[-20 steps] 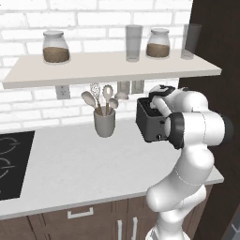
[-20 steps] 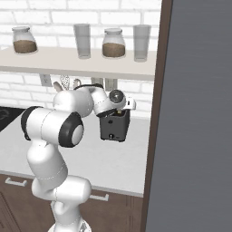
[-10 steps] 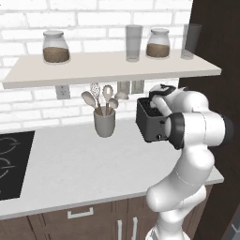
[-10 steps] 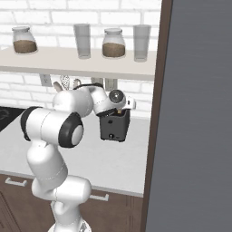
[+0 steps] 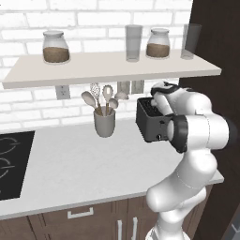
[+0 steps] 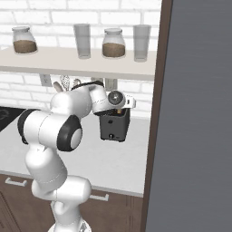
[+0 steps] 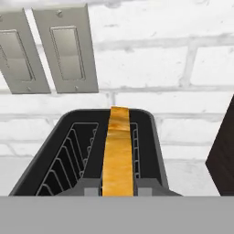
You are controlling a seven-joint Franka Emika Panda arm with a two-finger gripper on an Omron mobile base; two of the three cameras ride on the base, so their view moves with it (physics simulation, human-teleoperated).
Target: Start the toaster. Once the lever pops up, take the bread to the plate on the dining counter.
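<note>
Pincer [image 7: 119, 186] clenched on the bread [image 7: 118, 155], fingertips either side of its crust edge, slice standing upright in the toaster [image 5: 151, 123] directly below the hand. Wrist bent over the toaster top; forearm and elbow fold back toward the base. Beyond the pincer, wall switch plates [image 7: 48, 50]; utensil cup [image 5: 104, 123] off to the side.

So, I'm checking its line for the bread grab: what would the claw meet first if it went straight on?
Probably the bread slice standing edge-up in the toaster; depth is unclear.
</note>
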